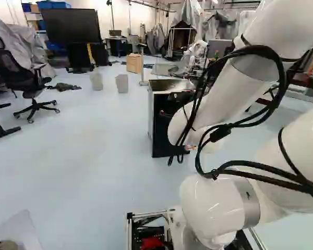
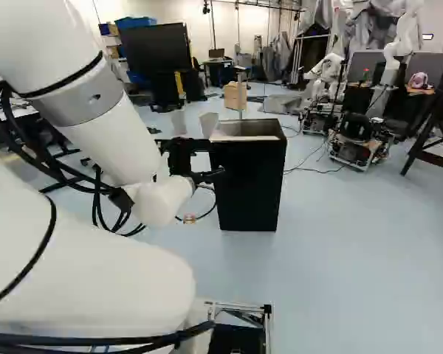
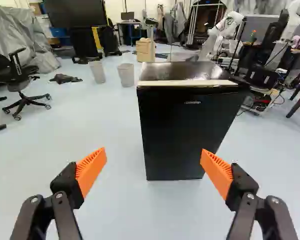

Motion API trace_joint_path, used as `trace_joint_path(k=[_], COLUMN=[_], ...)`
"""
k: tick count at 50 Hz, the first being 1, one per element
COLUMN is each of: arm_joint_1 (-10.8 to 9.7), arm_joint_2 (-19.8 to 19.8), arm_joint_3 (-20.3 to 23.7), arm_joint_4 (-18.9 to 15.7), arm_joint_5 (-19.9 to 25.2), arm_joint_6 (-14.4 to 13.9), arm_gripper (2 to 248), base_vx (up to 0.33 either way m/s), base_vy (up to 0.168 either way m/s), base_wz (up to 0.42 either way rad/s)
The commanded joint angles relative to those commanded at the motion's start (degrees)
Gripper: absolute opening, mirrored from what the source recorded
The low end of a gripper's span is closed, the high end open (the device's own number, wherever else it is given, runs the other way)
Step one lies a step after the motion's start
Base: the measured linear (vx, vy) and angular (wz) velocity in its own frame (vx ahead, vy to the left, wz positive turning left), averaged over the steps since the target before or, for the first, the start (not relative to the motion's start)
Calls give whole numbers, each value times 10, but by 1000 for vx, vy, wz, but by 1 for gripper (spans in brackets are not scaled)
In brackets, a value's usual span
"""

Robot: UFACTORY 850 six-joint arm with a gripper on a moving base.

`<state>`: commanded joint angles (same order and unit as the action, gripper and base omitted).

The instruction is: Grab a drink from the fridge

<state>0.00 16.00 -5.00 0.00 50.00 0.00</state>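
**Gripper wide open, fridge at your 12 to 1 o'clock**

OK, so your gripper [image 2: 215,158] has its two fingers spread well apart, orange pads [image 3: 92,170] facing each other and nothing held between them. Call the way it points 12 o'clock, and all the hours below run off that.

The black fridge [image 3: 190,130] is ahead, a bit past 12. It's upright on the floor [image 3: 125,210], front toward you, door looking shut, with a pale strip [image 3: 190,83] along the top edge of the front. In the wrist view you've got floor showing between the fingers and the fridge, so they're apart. The drink is hidden, can't tell you where it is.

Back from the gripper, your white arm [image 1: 224,99] has black cables [image 1: 250,164] looping off it.

Past the fridge, you get two pale bins [image 3: 126,75] side by side between 11 and 12, and a small wooden cabinet [image 3: 145,50] farther back, close to 12. A big dark screen [image 3: 75,12] stands around 11. The office chair [image 3: 20,80] is at about 10, with a dark heap of cloth [image 3: 65,78] on the floor near it. Over at 1 there's another robot [image 3: 222,37], well behind the fridge.
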Motion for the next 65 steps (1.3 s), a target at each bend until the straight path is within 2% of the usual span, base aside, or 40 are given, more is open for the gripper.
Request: trace_joint_path(k=[30,65], arm_joint_1=[0,0], arm_joint_2=[0,0], arm_joint_3=[0,0], arm_joint_4=[0,0], arm_joint_5=[0,0], arm_joint_6=[0,0], arm_gripper=[247,247], base_vx=[0,52], base_vy=[0,39], base_wz=[0,-12])
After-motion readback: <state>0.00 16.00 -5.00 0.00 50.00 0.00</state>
